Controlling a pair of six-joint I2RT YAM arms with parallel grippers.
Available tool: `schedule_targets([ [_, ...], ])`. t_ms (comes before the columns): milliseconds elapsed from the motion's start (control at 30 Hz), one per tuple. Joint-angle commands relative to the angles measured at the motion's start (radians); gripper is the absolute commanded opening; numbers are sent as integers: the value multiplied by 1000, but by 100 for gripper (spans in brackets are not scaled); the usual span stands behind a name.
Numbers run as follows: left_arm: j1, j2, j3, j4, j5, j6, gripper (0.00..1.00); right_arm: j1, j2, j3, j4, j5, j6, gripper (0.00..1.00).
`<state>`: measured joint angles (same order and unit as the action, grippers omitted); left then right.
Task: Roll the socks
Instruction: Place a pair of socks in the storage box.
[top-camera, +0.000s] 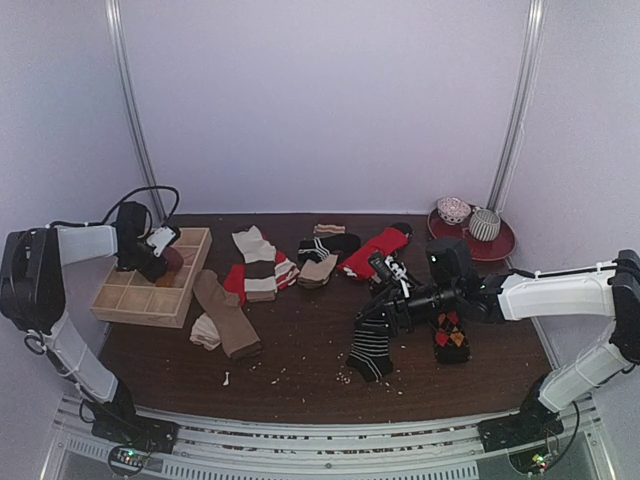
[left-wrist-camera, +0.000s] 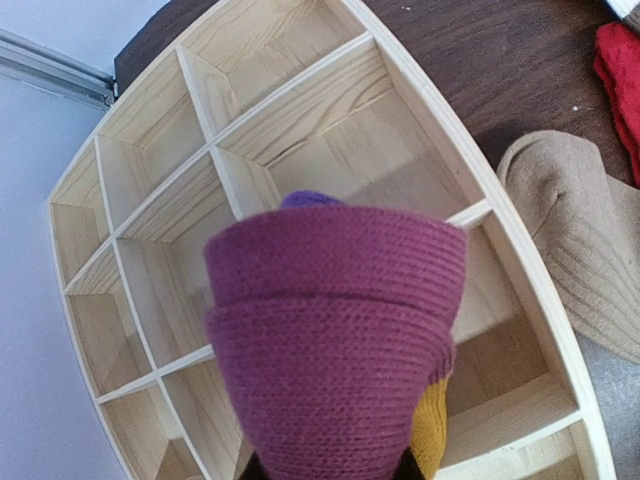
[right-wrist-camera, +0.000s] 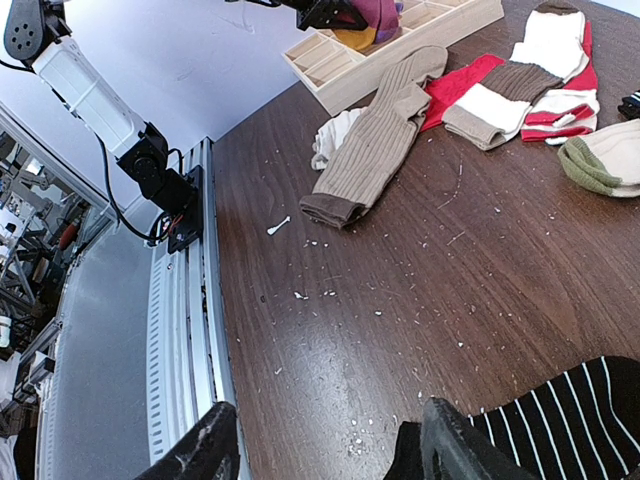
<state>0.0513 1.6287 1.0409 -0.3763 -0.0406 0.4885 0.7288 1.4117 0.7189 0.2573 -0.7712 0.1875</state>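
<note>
The rolled magenta sock (left-wrist-camera: 335, 330), orange toe showing at its lower edge, hung just above the wooden tray (left-wrist-camera: 330, 120). It was pinched at its base by the left gripper (top-camera: 163, 260), and which compartment lay beneath was unclear. Let go over a divider, it would likely tip and spring open. Well apart from the tray, the right gripper (right-wrist-camera: 320, 455) was spread and empty beside the striped sock (right-wrist-camera: 560, 420) — too far off to steady anything.
</note>
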Motion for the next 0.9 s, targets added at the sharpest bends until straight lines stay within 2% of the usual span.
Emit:
schedule_targets([
  [0,3,-30,-3,10,32,-8,2,6,-16,-4,-3,0,-5,62],
  [133,-17,-45,-40,13,57,-13,0,7,-16,-3,-1,0,-3,63],
  [333,-87,52,-28,3,35,-23,0,8,-28,-5,-2,-1,-2,62],
  [567,-86,132,-28,-3,71,-4,0,8,-34,-6,-1,-3,-2,62],
  [700,-41,173,4,-14,112,-44,0,10,-41,-9,-2,-5,0,62],
  [867,1,222,78,-94,50,-49,0,9,-43,-10,0,-3,-1,62],
])
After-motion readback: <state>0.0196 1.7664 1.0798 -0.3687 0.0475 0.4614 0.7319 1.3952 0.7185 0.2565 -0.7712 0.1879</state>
